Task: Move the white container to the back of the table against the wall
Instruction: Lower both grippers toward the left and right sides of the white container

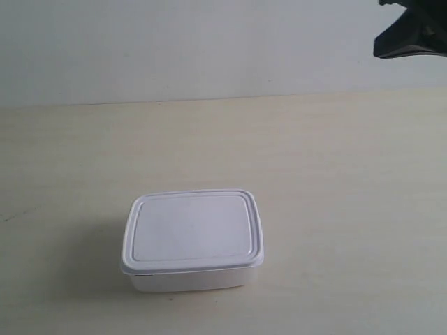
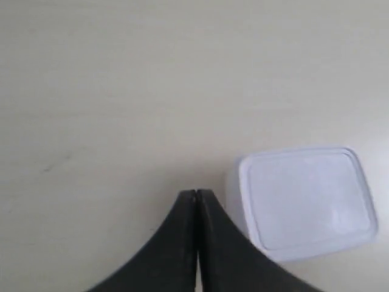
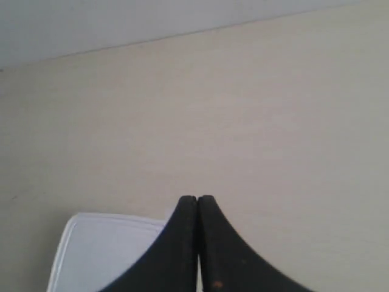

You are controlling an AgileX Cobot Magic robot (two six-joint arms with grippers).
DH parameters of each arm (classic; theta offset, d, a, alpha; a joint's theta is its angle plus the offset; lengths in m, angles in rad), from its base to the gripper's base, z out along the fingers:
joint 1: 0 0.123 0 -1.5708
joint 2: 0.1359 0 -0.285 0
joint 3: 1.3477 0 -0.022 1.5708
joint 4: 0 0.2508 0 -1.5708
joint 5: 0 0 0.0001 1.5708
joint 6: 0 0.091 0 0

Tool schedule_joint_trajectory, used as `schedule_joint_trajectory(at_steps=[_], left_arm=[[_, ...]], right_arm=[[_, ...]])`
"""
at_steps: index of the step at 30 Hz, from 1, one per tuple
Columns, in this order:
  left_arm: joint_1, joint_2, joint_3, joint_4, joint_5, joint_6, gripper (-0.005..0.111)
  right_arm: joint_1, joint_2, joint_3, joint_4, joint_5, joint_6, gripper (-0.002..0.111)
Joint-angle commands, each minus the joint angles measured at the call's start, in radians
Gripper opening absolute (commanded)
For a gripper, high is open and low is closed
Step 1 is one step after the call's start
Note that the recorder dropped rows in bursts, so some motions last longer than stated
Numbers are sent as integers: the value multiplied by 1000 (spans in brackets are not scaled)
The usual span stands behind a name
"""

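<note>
The white container (image 1: 192,239) stands lidded on the pale wood-grain table (image 1: 335,174), near its front and far from the grey-white wall (image 1: 195,42). My left gripper (image 2: 196,193) hovers above the table with its black fingers pressed together, empty; the white container (image 2: 307,201) lies off to one side of it, apart. My right gripper (image 3: 197,199) is also shut and empty, held high to the right of the container (image 3: 103,252), whose lid corner shows behind the fingers. A black part of the arm at the exterior view's right (image 1: 412,31) pokes in at the top corner.
The wall (image 3: 121,21) meets the table's back edge in the right wrist view. A faint dark scratch (image 2: 55,163) marks the table (image 2: 121,91). Nothing else stands on the surface in view.
</note>
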Motion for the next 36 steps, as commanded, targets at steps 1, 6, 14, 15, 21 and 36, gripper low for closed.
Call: schedule_joint_trajectory(at_steps=[1,6,14,15,21,36], left_arm=[[-156,64,-7,-106,12,52,0],[-355,72,74,-100,29,-1,0],[-435,58,287,-210,-75,-33,0],[-436,58,303,-243,-88,-22,0],[-443,58,365,-379,-153,29,0],[-608,235,426,-422,-398,11,0]], right_arm=[[146,109,-118,-13,133,69,0],[293,163,-138,-13,266,88,0],[387,163,-24,-11,253,107,0],[397,163,-1,-7,242,107,0],[431,163,150,46,123,101,0],[431,207,334,197,30,-12,0]])
